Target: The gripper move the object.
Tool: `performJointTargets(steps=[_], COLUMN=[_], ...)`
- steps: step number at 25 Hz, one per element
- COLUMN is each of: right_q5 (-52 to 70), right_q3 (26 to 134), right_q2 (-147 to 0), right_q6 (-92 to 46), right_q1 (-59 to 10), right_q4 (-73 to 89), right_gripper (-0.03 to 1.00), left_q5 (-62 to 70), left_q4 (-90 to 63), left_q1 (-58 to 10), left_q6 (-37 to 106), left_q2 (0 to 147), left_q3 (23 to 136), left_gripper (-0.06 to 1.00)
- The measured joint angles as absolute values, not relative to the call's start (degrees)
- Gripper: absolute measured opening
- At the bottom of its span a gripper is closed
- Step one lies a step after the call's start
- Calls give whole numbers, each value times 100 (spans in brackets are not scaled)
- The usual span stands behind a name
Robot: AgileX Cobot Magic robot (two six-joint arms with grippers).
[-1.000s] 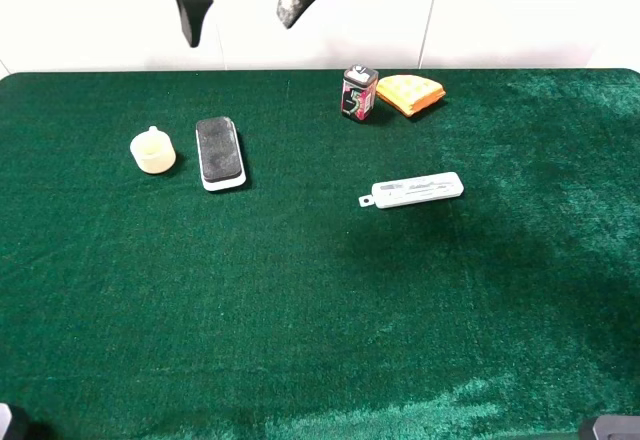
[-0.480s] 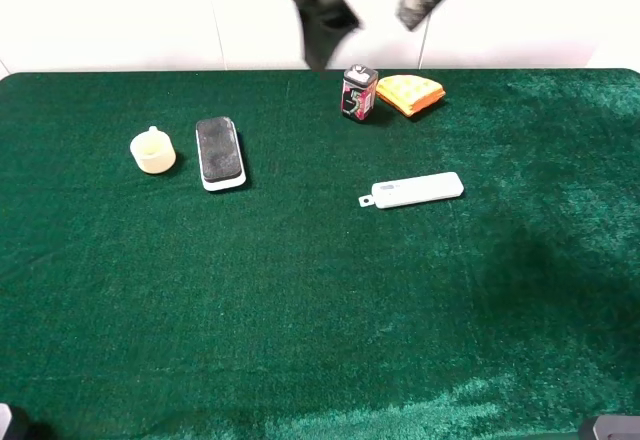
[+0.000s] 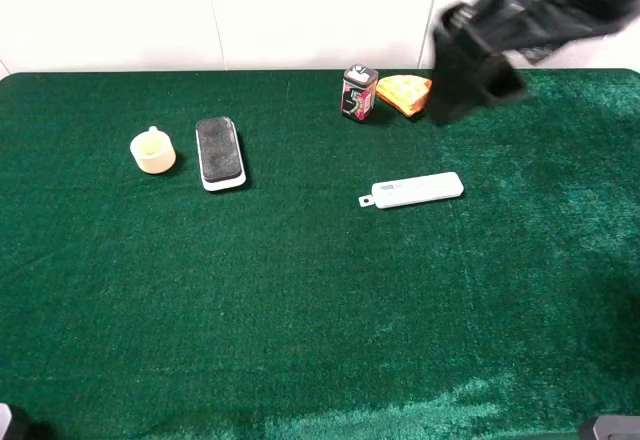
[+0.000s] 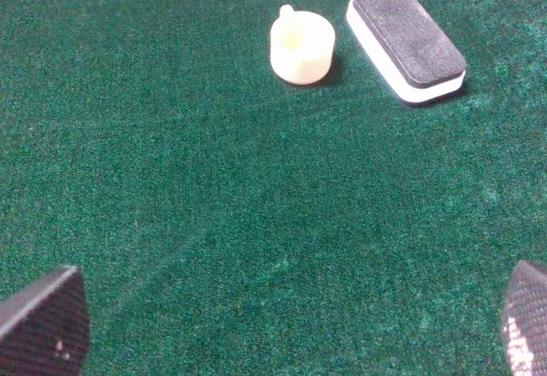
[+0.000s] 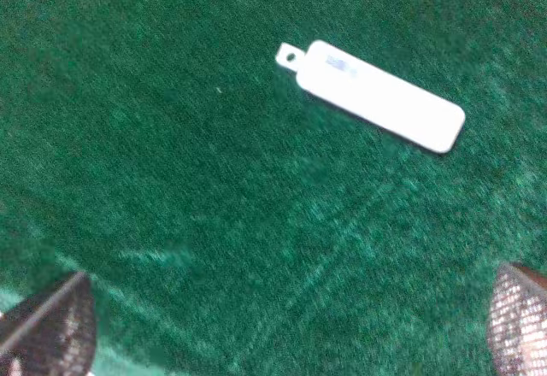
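Note:
The object, an oblong block with a black felt top and white base [image 3: 220,153], lies on the green table at the left; it also shows in the left wrist view [image 4: 408,43]. My left gripper [image 4: 282,342] is open and empty, well back from the block; it does not show in the high view. My right gripper [image 3: 475,80] is a dark blurred shape high over the table's back right, far from the block. In the right wrist view it [image 5: 286,333] is open and empty, with only cloth and a white stick below it.
A cream cup [image 3: 153,151] stands just left of the block, also in the left wrist view [image 4: 301,46]. A slim white stick [image 3: 412,191] lies mid-table [image 5: 372,96]. A small can [image 3: 358,92] and an orange cloth [image 3: 403,92] sit at the back edge.
My right arm has swung from the upper left across the back of the table to the upper right and risen a little. The block, cup and stick have not moved.

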State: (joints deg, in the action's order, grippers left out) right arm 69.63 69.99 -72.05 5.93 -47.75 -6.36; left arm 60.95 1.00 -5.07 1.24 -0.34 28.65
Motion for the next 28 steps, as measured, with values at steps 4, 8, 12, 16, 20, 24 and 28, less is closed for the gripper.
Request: performJointTargets(steps=[4,8,12,16,20,24,28], right_q5=[6963,6834,6493,6299,6195,6186,6176], right_q3=[6404,5797,5171,4538,3968,3546,3302], right_q2=[-6536,-5703,-4746,-3662,-2507,-1502,-764], right_q6=[618,637,650,657,673,673,673], right_q1=[-4376,-3496,-2464,-1570,-943,-558,-274], right_q4=[-651,-651,-651,-663,-657,-647,-614], right_gripper=[70,70,70,70,70,70,70], left_q5=[6095,6095,6095,6095,6095,6095,6095], left_q4=[100,100,100,100,100,100,100], left_q1=[-507,-507,-507,-507,-507,-507,-507], left_q6=[124,124,124,124,124,124,124], left_q2=[-34,-34,-34,-34,-34,-34,-34], left_q3=[2865,2865,2865,2865,2865,2865,2865], left_gripper=[98,98,98,98,98,98,98])
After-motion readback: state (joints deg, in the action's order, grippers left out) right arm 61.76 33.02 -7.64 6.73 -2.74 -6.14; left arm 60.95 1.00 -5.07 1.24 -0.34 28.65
